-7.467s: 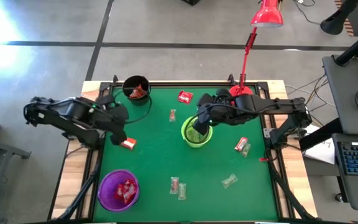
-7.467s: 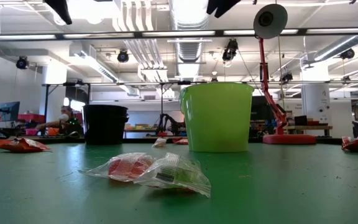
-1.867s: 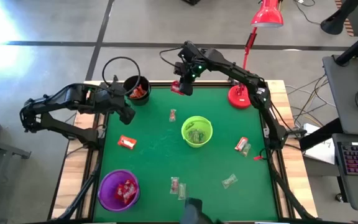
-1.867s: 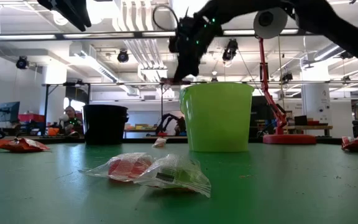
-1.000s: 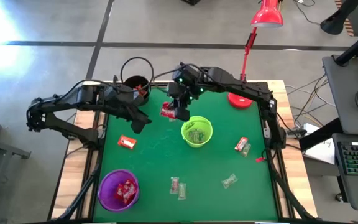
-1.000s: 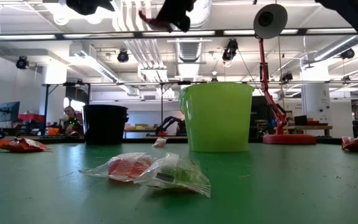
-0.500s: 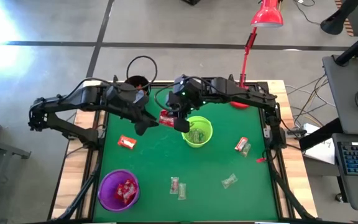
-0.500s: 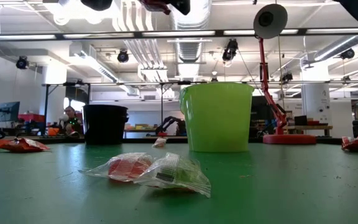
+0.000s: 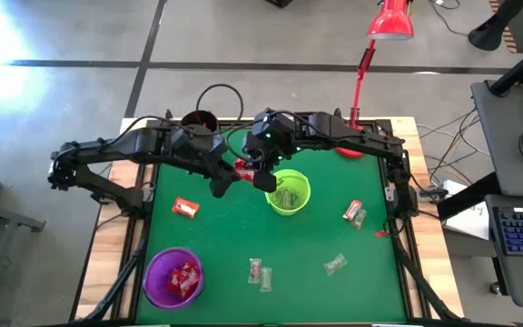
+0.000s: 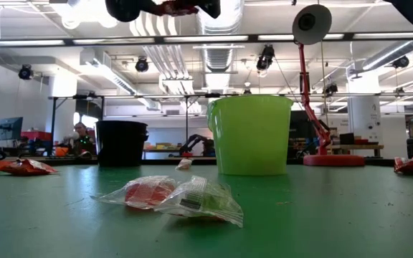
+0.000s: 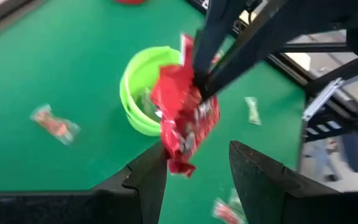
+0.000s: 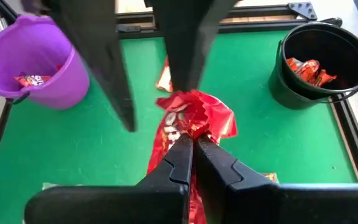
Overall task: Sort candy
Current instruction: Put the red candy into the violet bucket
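In the high view, a red candy point(image 9: 244, 169) is seen held aloft at the centre of the frame, pinched in the closed right gripper point(image 9: 254, 171), just left of the green cup point(image 9: 288, 192). The left gripper point(image 9: 222, 183) is brought in from the left with its jaws spread, holding nothing. Red sweets are already lodged in the purple cup point(image 9: 173, 275) at lower left and the black cup point(image 9: 200, 122) at upper centre, and pale ones in the green cup. Loose candy is left on the table point(image 9: 225, 236): one red piece at left, a pair at lower centre, one at lower right, two at right

In the low view, pale wrapped sweets point(image 10: 174, 196) are shown in the foreground, the grippers only at the top edge

In the left wrist view, the red wrapper is seen hanging just beyond the open fingers point(image 11: 148, 176)

In the right wrist view, the wrapper is seen clamped at its edge

The sorting is judged roughly half done; a handover appears intended
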